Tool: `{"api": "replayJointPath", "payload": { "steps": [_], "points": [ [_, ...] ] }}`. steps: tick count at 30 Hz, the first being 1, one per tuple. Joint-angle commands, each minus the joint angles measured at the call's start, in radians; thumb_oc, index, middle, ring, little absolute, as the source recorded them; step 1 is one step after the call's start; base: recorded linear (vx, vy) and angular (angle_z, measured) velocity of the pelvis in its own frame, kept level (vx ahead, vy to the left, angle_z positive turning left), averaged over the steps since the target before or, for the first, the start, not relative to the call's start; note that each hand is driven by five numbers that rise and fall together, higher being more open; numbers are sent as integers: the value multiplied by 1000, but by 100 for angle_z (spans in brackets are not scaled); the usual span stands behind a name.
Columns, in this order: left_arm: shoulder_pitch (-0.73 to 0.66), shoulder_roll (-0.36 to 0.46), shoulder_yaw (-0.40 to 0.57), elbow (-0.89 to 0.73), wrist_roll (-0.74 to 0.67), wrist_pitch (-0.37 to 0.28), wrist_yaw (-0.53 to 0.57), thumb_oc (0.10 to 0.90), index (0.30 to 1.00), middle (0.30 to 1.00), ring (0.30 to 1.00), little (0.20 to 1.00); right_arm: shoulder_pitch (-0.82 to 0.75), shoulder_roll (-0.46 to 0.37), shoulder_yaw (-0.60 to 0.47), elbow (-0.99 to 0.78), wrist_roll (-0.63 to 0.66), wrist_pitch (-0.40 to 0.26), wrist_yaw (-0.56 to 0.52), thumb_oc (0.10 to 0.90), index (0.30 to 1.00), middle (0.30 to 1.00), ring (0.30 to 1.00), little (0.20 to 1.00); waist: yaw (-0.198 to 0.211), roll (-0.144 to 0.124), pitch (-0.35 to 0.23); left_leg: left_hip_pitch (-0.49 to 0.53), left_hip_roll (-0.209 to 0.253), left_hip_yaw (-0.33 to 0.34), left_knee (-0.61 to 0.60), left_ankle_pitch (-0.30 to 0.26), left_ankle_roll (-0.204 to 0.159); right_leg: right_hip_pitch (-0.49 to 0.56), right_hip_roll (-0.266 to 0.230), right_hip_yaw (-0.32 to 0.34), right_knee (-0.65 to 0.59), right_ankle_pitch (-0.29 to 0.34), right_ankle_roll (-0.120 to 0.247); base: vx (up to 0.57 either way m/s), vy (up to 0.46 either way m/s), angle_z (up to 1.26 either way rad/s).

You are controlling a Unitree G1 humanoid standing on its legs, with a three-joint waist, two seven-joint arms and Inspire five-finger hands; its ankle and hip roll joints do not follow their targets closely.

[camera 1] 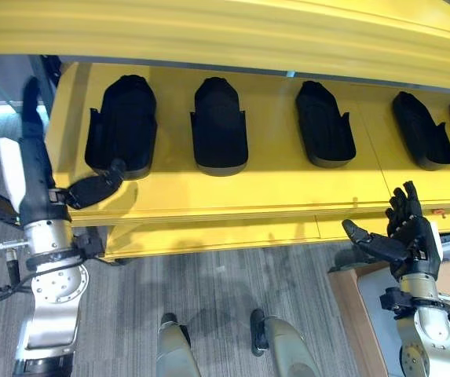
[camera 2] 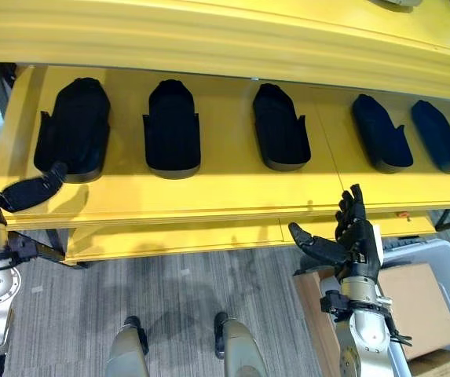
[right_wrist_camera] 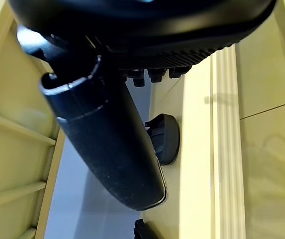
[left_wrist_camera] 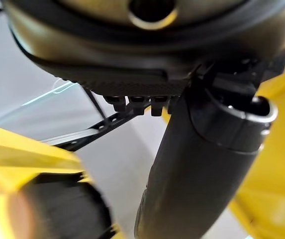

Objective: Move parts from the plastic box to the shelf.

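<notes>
Several black moulded parts lie in a row on the yellow shelf (camera 1: 272, 200). The leftmost part (camera 1: 122, 126) is near the shelf's left end, and others (camera 1: 220, 126) (camera 1: 323, 126) follow to the right. My left hand (camera 1: 34, 184) stands at the shelf's left end, open, fingers straight up. Its thumb (camera 2: 28, 192) reaches the near corner of the leftmost part. My right hand (camera 2: 354, 232) is open and empty below the shelf's front edge at the right. It hovers over the pale plastic box (camera 2: 444, 259). In the right wrist view its thumb (right_wrist_camera: 107, 139) points past a black part (right_wrist_camera: 164, 139).
A brown cardboard sheet (camera 2: 413, 302) lies in the plastic box. A second yellow shelf level (camera 1: 232, 31) overhangs the row of parts. Grey floor (camera 1: 217, 275) lies below the shelf front.
</notes>
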Motion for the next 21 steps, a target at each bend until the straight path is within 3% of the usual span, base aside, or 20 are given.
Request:
{"api": "replayJointPath", "payload": {
  "steps": [1, 14, 21],
  "points": [
    [-17, 111, 69, -115, 98, -105, -16, 900, 1000, 1000, 1000, 1000, -42, -68, -104, -90, 15, -126, 0, 900, 1000, 1000, 1000, 1000, -8, 22, -52, 76, 61, 29, -53, -4, 21, 76, -13, 46, -34, -40, -5, -9, 8, 3],
    [178, 268, 109, -95, 291, -121, -115, 900, 1000, 1000, 1000, 1000, -24, -71, -137, -77, 19, -133, 2, 900, 1000, 1000, 1000, 1000, 10, 34, -29, 80, 55, 29, -50, -2, 24, 84, -22, 38, -31, -39, 1, -7, 7, 3],
    [168, 317, 76, -86, 319, -131, -149, 900, 1000, 1000, 1000, 1000, -23, -72, -135, -64, 29, -136, 5, 900, 1000, 1000, 1000, 1000, 6, 32, -26, 78, 55, 26, -46, -2, 24, 79, -25, 39, -25, -39, 1, 0, 0, 0]
  ]
}}
